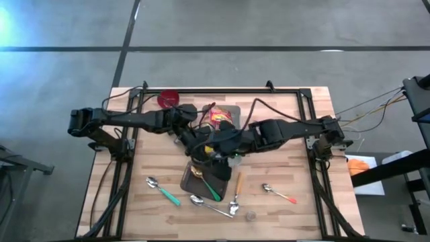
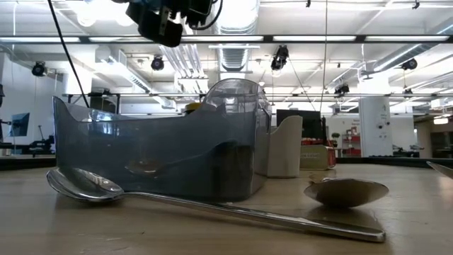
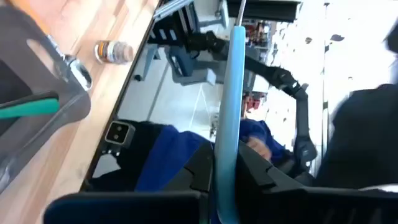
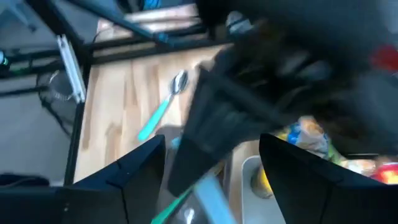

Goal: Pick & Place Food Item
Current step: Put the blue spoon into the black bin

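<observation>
Both arms meet over the middle of the wooden counter (image 1: 289, 202), above the dark translucent plastic tray (image 1: 201, 180) that already holds a green-handled utensil (image 1: 213, 187). The left claw (image 3: 225, 186) is clamped together on a pale blue handle (image 3: 231, 93) standing up between its fingers. The right claw (image 4: 211, 155) stands apart, with the pale blue handle visible between its open fingers. The colourful food packet (image 1: 220, 117) sits in a second tray just beyond the claws, apparently not yet moved. Several spoons lie loose near the front, among them a teal-handled spoon (image 1: 163, 190). Judging by this, the food placement itself is still ahead.
</observation>
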